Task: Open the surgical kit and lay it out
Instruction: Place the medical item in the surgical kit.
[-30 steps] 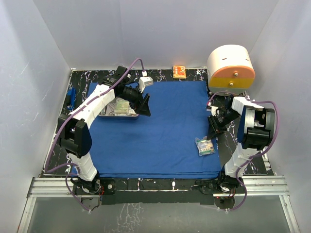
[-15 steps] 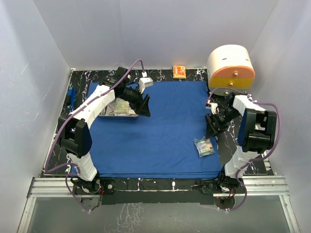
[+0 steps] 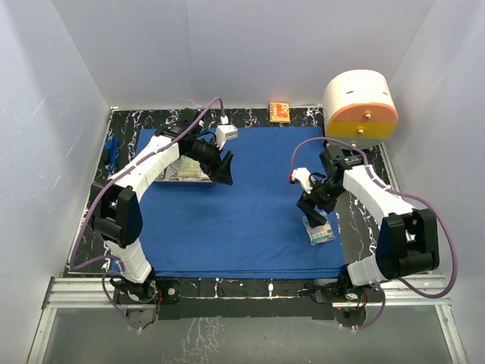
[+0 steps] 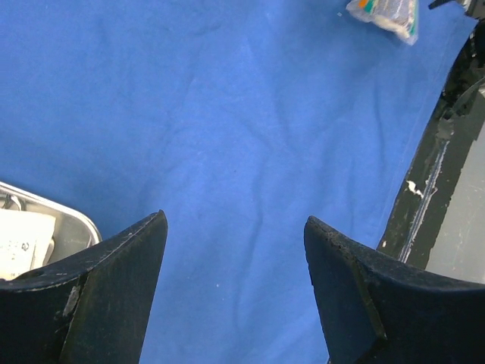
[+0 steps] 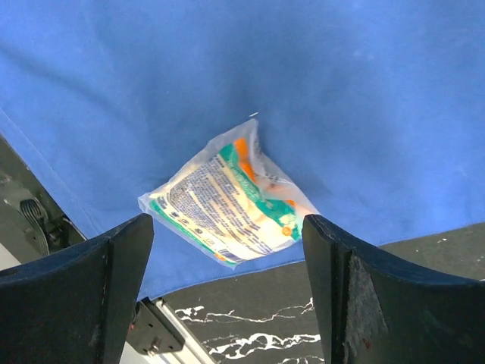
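The blue cloth (image 3: pixel 242 205) lies spread flat over most of the black marbled worktop (image 3: pixel 250 282), with only soft creases in it. On its far left part sits the steel tray (image 3: pixel 182 173), and the left wrist view shows a white printed packet (image 4: pixel 23 243) lying inside the tray by its rounded corner. A second packet (image 5: pixel 227 205) — clear film with green and orange print — lies on the cloth close to its right edge, well apart from the tray, with one corner near the cloth's hem.

The right tool (image 3: pixel 314 216) hangs directly over this second packet. Its fingers are spread wide and grip nothing; in its wrist view the packet lies on the cloth between the two dark fingertips, and they are clear above the cloth.

The left tool (image 3: pixel 223 168) is over the cloth just beside the tray's right end — its fingers also stand wide apart and are empty, with bare blue cloth between them.

Beyond the cloth's far edge a small orange box (image 3: pixel 280 112) rests on the worktop, and a big cream-and-orange cylinder (image 3: pixel 360 105) stands at the far right corner.
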`<state>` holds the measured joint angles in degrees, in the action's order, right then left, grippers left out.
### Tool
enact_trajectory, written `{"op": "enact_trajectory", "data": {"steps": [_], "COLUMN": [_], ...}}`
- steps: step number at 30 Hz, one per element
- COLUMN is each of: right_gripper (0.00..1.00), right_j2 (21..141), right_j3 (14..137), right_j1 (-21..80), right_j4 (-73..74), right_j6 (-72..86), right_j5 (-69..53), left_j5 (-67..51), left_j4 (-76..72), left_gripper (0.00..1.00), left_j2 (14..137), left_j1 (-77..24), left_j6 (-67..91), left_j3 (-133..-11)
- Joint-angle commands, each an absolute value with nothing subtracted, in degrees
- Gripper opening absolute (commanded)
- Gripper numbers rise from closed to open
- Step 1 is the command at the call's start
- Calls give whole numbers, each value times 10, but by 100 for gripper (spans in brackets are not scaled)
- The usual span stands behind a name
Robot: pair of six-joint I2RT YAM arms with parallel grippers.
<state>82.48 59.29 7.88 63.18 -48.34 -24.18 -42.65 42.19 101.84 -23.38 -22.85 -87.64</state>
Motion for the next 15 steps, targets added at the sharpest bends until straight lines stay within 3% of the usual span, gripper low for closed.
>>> {"op": "enact_trajectory", "data": {"steps": [1,8,15], "right_gripper": [78,70,51], "right_j2": [807,812,824], "right_j3": [564,519,505], "right_j1": [129,177,188], "right_j4": [581,549,531], "right_j6": [-480,-457,-408], "right_j5": [-162,-95,-86], "left_j5": [-396,-386,-387], "left_j4": [403,398,402], "left_gripper": [72,72,72], "left_j2": [968,962,967], "left_j1": [-236,-236,-236], "left_j6": [-220,-221,-221], "left_j3": [-860,-850,-857]}}
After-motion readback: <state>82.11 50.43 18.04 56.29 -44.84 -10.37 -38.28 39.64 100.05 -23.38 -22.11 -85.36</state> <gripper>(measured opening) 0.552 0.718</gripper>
